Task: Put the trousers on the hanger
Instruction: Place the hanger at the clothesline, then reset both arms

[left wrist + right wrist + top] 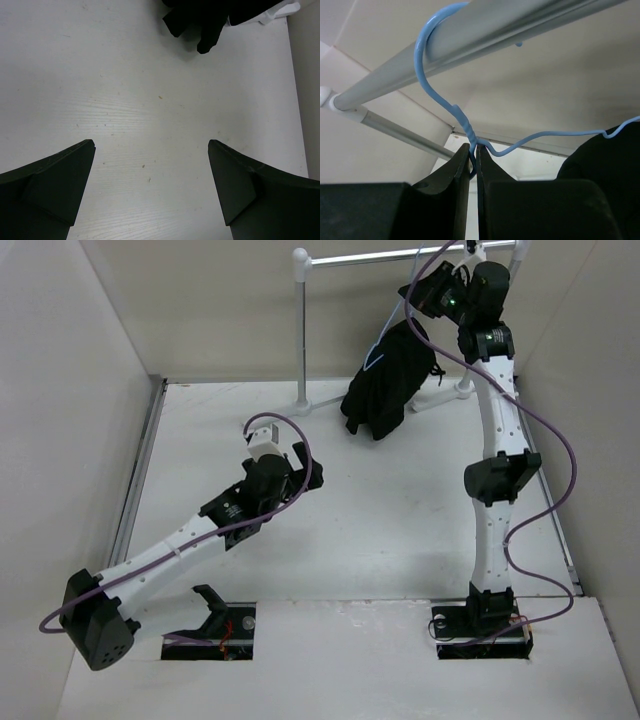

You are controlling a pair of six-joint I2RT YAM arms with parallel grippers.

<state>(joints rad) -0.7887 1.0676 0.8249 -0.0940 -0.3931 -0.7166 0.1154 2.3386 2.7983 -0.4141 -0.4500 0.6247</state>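
At the rail point(520, 27), right claw point(473, 150) clamps the hanger point(461, 121) neck to steady the draped trousers point(385, 380); left claw point(151, 145) stands released.

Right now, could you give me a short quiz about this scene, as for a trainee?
1. True or false: the trousers hang on the hanger.
2. The right gripper is shut on: A the trousers, B the hanger, C nothing.
3. Fill in: the left gripper, over the table, is ____ (open or shut).
Key: 1 true; 2 B; 3 open.
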